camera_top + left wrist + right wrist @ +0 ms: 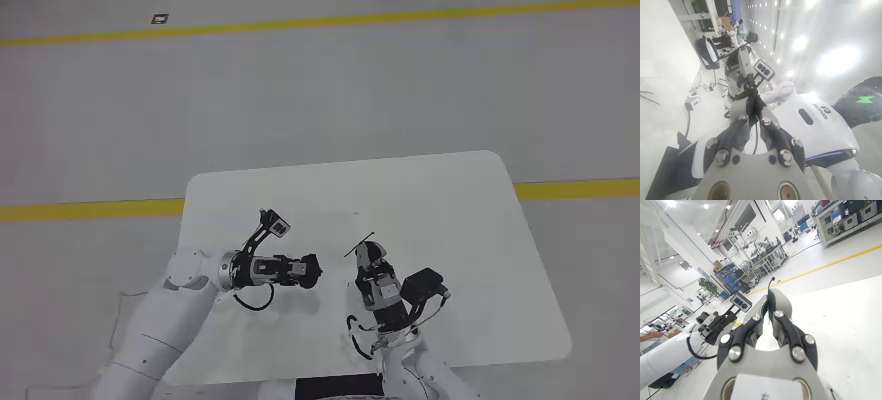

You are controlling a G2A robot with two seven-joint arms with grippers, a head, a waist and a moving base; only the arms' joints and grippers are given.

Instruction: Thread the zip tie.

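Two grippers are hovering over the white table (450,200), above the half nearer the robot, close to each other with a gap between them. The right gripper (769,296) is pinching the black zip tie (770,283), its fingers pressed together on the strap. The tie's head end is sticking out beyond the fingertips, and a short length is showing behind the pads, inside the gripper. In the top view the tie is pointing slantwise away from the robot and, as far as I can judge, is hanging clear of the tabletop. The left gripper (754,106) is lying roughly level and pointing sideways toward the right one, its dark pads drawn together. I cannot tell whether anything is caught between them, since they are merging into one dark mass in the left wrist view.
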